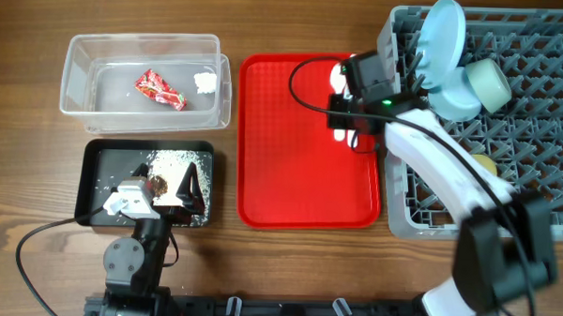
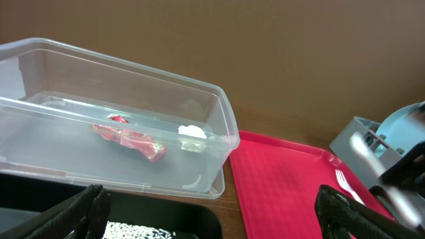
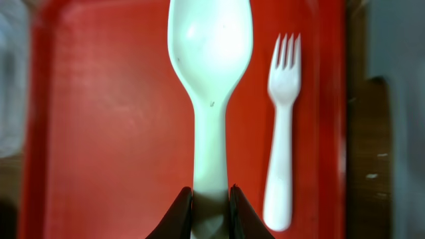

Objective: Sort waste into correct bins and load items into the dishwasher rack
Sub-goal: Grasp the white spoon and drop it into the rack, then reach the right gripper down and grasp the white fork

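Near left, the left gripper (image 2: 212,211) hangs wide open over the black tray (image 1: 97,184) of rice (image 1: 173,158). The right gripper (image 3: 211,199) pinches the white spoon (image 3: 210,60) by its handle at the red serving tray (image 3: 113,133), with the fork (image 3: 284,119) beside it. Far left, the clear tub (image 1: 78,76) holds the wrapper (image 1: 161,89) and the tissue wad (image 1: 205,82).

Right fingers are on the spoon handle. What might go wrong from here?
1. The right gripper pinches the white spoon by its handle, far from the bowl; it may pivot or slip when lifted.
2. The white fork lies close alongside and could get nudged.
3. The pale blue plate stands at the dishwasher rack corner near the arm; the spoon might knock it.
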Robot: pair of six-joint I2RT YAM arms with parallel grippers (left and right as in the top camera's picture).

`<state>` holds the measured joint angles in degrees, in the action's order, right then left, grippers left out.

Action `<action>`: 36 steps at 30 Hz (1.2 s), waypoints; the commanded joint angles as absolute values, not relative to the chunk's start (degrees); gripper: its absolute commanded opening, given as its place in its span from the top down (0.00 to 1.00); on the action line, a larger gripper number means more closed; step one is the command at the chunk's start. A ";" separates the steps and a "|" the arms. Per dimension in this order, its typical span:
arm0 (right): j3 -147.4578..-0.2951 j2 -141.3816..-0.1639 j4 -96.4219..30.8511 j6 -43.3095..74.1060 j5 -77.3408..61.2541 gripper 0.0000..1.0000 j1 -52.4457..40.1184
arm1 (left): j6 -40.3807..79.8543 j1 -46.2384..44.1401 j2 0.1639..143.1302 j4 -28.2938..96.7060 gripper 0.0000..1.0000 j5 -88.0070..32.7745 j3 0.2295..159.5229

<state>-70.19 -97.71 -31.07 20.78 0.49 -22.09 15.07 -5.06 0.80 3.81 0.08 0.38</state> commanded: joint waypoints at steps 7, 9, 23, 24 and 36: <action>-70.13 -87.53 -37.95 13.19 17.45 0.89 -20.64 | 14.31 -4.60 0.38 4.14 0.00 -0.43 0.34; -70.11 -87.79 -39.35 12.14 18.57 0.89 -19.22 | 14.31 -4.60 0.38 4.14 0.00 -0.43 0.34; -70.04 -89.97 -42.74 4.12 16.99 0.84 -10.48 | 14.31 -4.60 0.38 4.16 0.00 -0.43 0.34; -70.04 -90.28 -42.74 4.08 16.71 0.75 -10.41 | 14.31 -4.60 0.38 4.16 0.00 -0.43 0.34; -71.13 -87.96 -38.70 6.61 -2.17 0.41 -15.55 | 14.31 -4.60 0.38 4.16 0.00 -0.43 0.34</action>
<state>-70.17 -89.36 -40.29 4.91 7.86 -12.47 15.07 -5.06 0.80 3.81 0.05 0.38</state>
